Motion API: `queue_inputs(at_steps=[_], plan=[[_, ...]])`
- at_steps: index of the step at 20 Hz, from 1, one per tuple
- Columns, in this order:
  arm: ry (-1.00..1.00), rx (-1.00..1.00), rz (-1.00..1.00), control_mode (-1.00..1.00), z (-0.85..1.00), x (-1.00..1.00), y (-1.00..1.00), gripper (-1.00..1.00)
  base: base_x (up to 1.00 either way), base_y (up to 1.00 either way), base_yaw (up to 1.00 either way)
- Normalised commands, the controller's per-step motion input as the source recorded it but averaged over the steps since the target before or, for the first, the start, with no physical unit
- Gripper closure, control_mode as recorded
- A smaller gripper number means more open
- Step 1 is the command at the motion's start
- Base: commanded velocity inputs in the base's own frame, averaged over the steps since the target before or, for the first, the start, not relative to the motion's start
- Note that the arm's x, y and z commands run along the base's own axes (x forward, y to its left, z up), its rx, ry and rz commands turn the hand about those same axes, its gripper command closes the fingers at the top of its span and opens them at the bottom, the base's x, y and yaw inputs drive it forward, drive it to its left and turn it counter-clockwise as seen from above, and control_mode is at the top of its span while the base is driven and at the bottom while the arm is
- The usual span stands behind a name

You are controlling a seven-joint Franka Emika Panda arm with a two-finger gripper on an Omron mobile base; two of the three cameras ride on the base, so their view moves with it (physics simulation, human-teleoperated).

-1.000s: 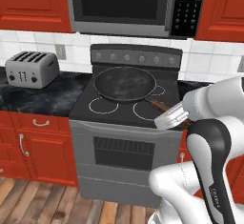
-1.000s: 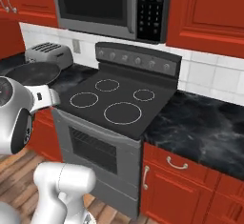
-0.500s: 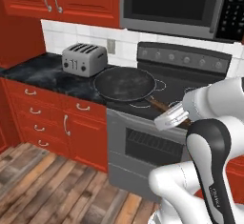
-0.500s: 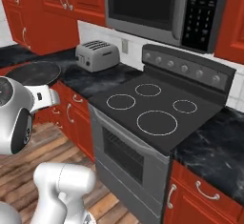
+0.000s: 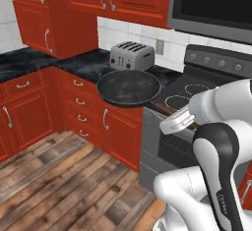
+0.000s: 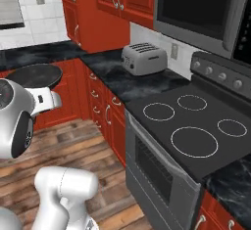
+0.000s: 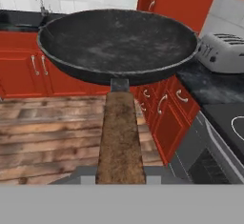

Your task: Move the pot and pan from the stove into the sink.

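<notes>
Pan [image 7: 119,42]: shallow, dark speckled, brown handle.

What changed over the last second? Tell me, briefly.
The base turned left, away from the stove: the views now take in the toaster, corner cabinets and wood floor. Unchanged: the claw still grips the pan by its brown handle, level, out in front.

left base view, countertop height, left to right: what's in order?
toaster → pan, held out over the cabinet fronts → stove → white arm
</notes>
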Motion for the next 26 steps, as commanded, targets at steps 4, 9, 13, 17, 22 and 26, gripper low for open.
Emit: queue_inputs(at_steps=[4, 9, 13, 17, 22, 26], plan=[[0.00, 0.00, 0.00, 1.00, 0.00, 0.00, 0.00, 1.00, -0.12, -0.03, 0.42], [0.00, 0.00, 0.00, 1.00, 0.00, 0.00, 0.00, 1.00, -0.06, -0.02, 0.36], [0.00, 0.00, 0.00, 1.00, 0.00, 0.00, 0.00, 1.00, -0.05, -0.01, 0.27], [0.00, 0.00, 0.00, 1.00, 0.00, 0.00, 0.00, 1.00, 0.00, 0.28, 0.06], [0.00, 0.00, 0.00, 1.00, 0.00, 0.00, 0.00, 1.00, 0.01, 0.80, 0.01], [0.00, 0.00, 0.00, 1.00, 0.00, 0.00, 0.00, 1.00, 0.05, 0.84, 0.01]])
